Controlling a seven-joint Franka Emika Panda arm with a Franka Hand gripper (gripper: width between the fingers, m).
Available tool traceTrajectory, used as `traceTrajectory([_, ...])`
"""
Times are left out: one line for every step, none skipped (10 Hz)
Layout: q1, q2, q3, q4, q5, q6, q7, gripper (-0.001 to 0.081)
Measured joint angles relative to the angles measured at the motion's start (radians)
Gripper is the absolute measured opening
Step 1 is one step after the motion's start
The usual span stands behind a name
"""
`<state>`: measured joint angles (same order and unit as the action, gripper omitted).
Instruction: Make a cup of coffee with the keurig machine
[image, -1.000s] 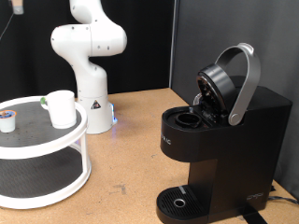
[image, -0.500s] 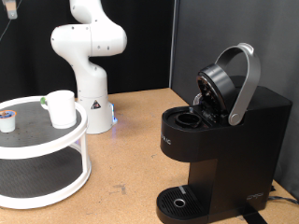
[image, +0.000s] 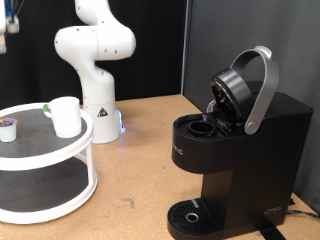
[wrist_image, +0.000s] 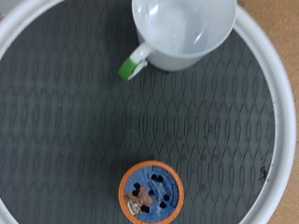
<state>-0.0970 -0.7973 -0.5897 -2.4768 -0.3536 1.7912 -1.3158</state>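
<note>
The cup (image: 66, 115) is a small white mug standing on the top shelf of a round white stand at the exterior view's left. In the wrist view the cup (wrist_image: 182, 33) is seen from above and is empty. The keurig machine (image: 240, 150) stands at the exterior view's right with its lid and silver handle (image: 262, 88) raised and the pod chamber open. A coffee pod with a blue-orange lid (image: 8, 128) sits on the same shelf, and also shows in the wrist view (wrist_image: 150, 191). Only a light-coloured piece of the gripper (image: 10, 18) shows, high above the stand. No fingers show in the wrist view.
The two-tier white stand (image: 85, 150) has a dark mesh top (wrist_image: 75, 121). A small green tab (wrist_image: 129, 67) is on the cup's handle. The white robot base (image: 95, 60) stands behind the stand. A black backdrop rises behind the wooden table (image: 140, 170).
The light-coloured piece of the gripper at the exterior view's top left has shifted slightly downward. Cup, pod and machine have not moved.
</note>
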Motion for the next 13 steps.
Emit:
traceTrajectory([0.000, 0.018, -0.014, -0.028, -0.027, 0.038, 0.001, 0.0803])
traceTrajectory([0.000, 0.041, -0.027, -0.052, -0.049, 0.076, 0.005, 0.0803])
traceTrajectory([0.000, 0.068, -0.040, -0.073, -0.064, 0.113, 0.009, 0.0803])
traceTrajectory([0.000, 0.102, -0.046, -0.076, -0.070, 0.139, 0.010, 0.0803])
traceTrajectory([0.000, 0.101, -0.046, -0.076, -0.070, 0.138, 0.008, 0.0803])
traceTrajectory([0.002, 0.100, -0.050, -0.077, -0.068, 0.142, -0.017, 0.0803])
traceTrajectory([0.003, 0.102, -0.056, -0.085, -0.071, 0.156, -0.029, 0.0803])
traceTrajectory([0.002, 0.109, -0.058, -0.100, -0.079, 0.188, -0.027, 0.0803])
traceTrajectory([0.001, 0.125, -0.061, -0.120, -0.088, 0.227, -0.020, 0.0803])
traceTrajectory([0.001, 0.148, -0.063, -0.137, -0.093, 0.265, -0.010, 0.0803])
traceTrajectory([0.001, 0.174, -0.065, -0.150, -0.096, 0.299, -0.004, 0.0803])
traceTrajectory([0.001, 0.200, -0.069, -0.162, -0.096, 0.332, -0.003, 0.0803])
traceTrajectory([0.001, 0.220, -0.075, -0.172, -0.097, 0.362, -0.003, 0.0803])
